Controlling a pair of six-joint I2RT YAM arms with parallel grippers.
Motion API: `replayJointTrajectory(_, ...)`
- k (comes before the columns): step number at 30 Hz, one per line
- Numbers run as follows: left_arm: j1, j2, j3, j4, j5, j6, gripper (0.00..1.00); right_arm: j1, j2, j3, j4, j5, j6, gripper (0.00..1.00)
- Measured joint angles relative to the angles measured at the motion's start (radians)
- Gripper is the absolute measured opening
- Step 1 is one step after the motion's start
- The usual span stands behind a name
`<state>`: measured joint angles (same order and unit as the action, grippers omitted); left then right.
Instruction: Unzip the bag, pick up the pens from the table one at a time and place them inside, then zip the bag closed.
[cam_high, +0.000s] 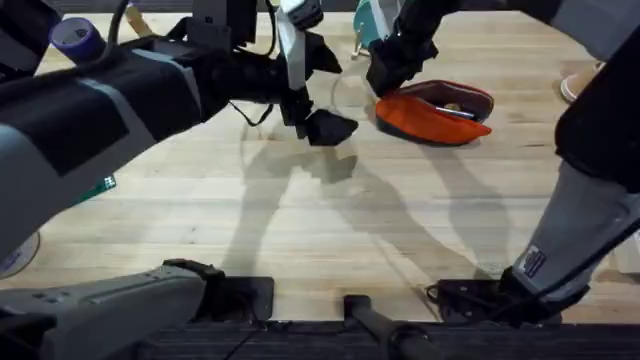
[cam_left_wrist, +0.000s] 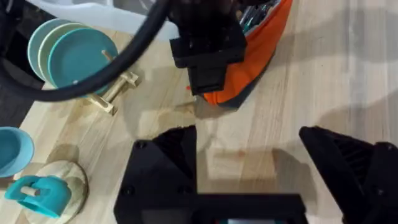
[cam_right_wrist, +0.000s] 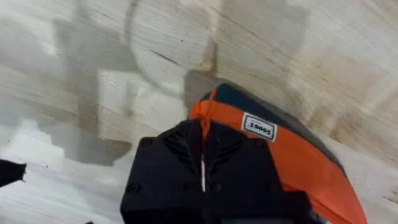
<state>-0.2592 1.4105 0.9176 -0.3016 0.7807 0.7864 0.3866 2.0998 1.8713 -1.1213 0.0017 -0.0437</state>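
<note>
The orange bag lies on the table at the far middle right, its zipper open along the top. Pens lie inside it, and their dark and greenish ends also show in the bag's mouth. My right gripper sits at the bag's left end, its fingers pressed together on the orange fabric tip. My left gripper hovers just left of the bag, open, with bare wood between its fingers. From the left wrist view, the right gripper is seen over the bag.
Teal plates stand in a wooden rack beyond the bag. A teal cup on a wooden disc and a blue bowl sit nearby. A purple roll lies far left, a green item at the left.
</note>
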Motion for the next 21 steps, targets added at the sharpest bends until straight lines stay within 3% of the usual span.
replayJointTrajectory(21, 0.000, 0.000, 0.000, 0.000, 0.000, 0.000, 0.995, -0.002, -0.014, 0.087, -0.052, -0.002, 0.007, 0.031)
